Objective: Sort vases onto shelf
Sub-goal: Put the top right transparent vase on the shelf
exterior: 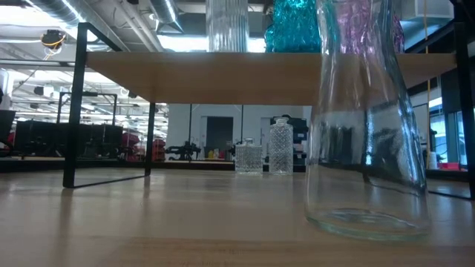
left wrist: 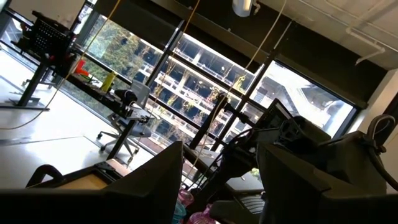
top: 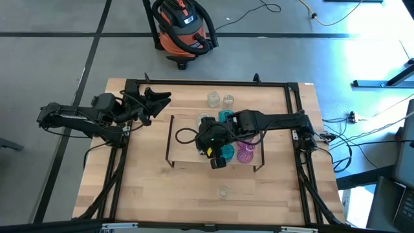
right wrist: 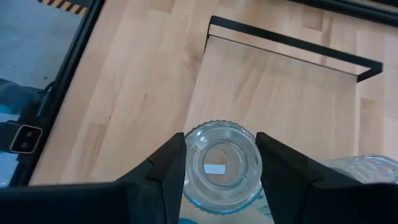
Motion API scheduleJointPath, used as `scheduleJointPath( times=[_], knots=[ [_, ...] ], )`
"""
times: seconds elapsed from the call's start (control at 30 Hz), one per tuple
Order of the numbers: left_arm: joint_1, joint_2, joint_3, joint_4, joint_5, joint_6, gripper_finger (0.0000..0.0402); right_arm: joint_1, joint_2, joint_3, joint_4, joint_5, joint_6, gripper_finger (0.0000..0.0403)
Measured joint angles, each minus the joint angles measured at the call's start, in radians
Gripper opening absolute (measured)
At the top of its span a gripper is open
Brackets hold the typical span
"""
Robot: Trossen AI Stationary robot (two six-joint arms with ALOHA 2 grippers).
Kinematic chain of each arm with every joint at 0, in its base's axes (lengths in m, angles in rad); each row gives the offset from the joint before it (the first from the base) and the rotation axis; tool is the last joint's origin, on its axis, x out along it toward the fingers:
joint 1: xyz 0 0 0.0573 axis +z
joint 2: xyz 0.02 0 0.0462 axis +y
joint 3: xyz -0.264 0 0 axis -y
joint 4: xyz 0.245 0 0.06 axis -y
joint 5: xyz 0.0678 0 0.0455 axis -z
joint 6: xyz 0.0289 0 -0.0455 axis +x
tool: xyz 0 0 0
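My right gripper point(right wrist: 221, 171) reaches over the light-wood shelf point(top: 187, 152) and is shut on a clear ribbed vase point(right wrist: 219, 165), seen from above. In the low view this vase point(exterior: 226, 26) stands on the shelf board point(exterior: 185, 74), beside a teal vase point(exterior: 293, 26) and a pink vase point(exterior: 356, 22). Another teal vase point(top: 226, 153) and the pink vase point(top: 244, 152) show on the shelf in the high view. My left gripper point(top: 157, 100) is open and empty above the table's far left. My right gripper pinches the clear ribbed vase by two opposite sides of its round rim point(right wrist: 186, 163), one finger point(right wrist: 168, 171) on each side. The fingers come from above, pointing down. The vase is upright, its base point(exterior: 226, 49) on the shelf board.
Two clear vases point(top: 213, 99) point(top: 228, 100) stand on the table behind the shelf. A tall clear bottle vase point(exterior: 367, 148) stands on the table in front of it, also in the high view point(top: 223, 191). Black rails point(top: 207, 83) edge the tabletop.
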Motion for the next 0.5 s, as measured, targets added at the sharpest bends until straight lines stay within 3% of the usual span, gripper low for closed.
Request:
scheduleJointPath(
  times=[0.5],
  knots=[
    [0.000,0.000,0.000,0.000,-0.012,0.003,0.0198,0.000,0.003,-0.003,0.004,-0.019,0.034,0.0226]
  ],
)
